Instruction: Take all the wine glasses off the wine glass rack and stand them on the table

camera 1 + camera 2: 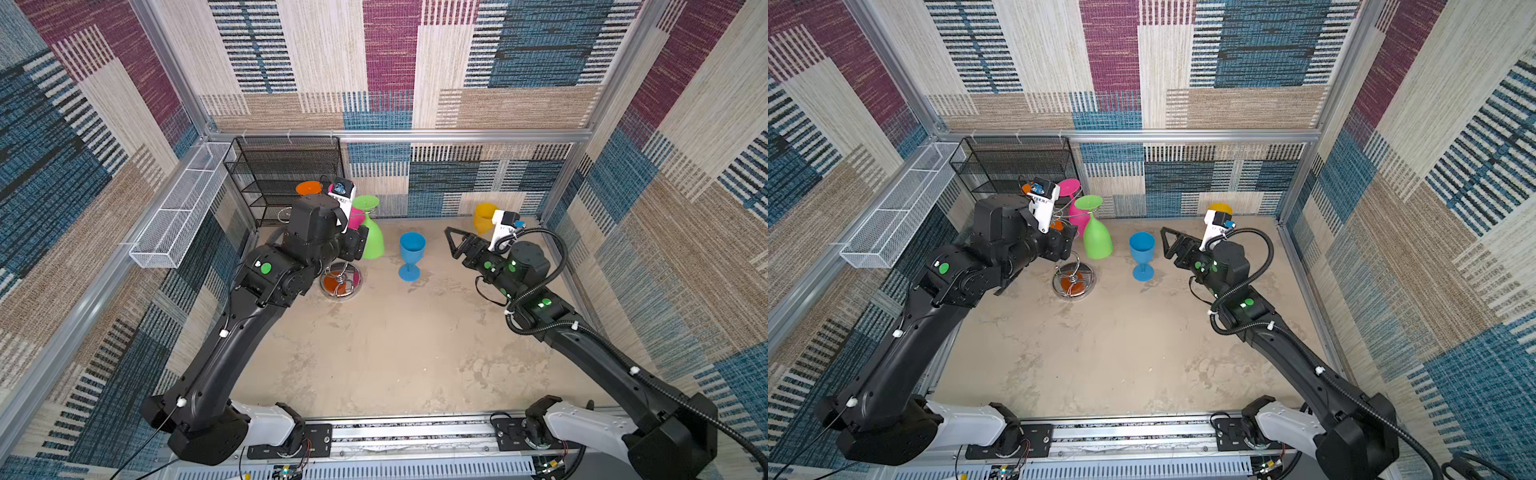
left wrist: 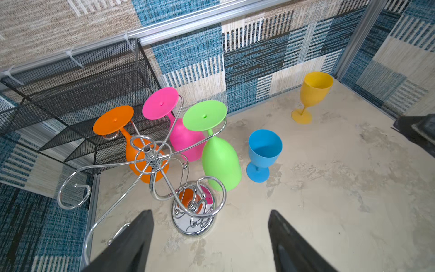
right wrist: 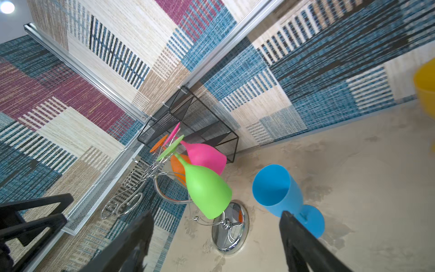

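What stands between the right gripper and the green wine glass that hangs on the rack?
The blue wine glass, upright on the table, stands between the right gripper and the green wine glass; both top views show this.

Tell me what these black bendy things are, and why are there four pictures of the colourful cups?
Those are two robot arms, each ending in a pincer for grabbing. Two pictures look down from above. The other two come from small cameras on the arms' wrists, so they look tilted. On the table stands a shiny wine glass rack. An orange wine glass, a pink wine glass and a green wine glass hang on it upside down. A blue wine glass and a yellow wine glass stand on the table. The left pincer and the right pincer are both open and hold nothing.
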You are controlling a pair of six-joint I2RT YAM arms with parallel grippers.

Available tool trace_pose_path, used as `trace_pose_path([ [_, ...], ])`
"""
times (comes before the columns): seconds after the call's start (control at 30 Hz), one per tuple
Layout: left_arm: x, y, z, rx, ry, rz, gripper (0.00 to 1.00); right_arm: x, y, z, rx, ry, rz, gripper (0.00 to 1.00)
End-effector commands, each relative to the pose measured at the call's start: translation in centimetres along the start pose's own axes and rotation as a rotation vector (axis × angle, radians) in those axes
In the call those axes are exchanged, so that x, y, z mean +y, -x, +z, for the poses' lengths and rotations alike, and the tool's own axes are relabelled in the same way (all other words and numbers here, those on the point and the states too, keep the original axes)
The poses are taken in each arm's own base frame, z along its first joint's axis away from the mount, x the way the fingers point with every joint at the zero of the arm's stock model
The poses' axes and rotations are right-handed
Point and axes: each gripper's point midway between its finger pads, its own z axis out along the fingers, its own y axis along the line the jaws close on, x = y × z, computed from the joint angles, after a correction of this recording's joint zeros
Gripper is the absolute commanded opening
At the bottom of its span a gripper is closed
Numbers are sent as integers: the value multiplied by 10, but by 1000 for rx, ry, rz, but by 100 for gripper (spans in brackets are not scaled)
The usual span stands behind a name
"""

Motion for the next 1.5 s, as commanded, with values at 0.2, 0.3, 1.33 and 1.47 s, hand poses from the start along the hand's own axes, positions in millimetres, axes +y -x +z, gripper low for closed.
trace_pose_path([
  [0.2,52,-57,14,154,200,-43,76,60,-12,37,37,124,-7,85],
  [0.3,69,-74,17,183,247,-73,76,66,-18,43,49,131,-22,85],
  [1.33,170,-78,67,132,342,-356,75,79,-35,39,69,149,-18,85],
  [1.47,175,-76,72,128,344,-360,75,82,-39,43,83,160,3,85],
])
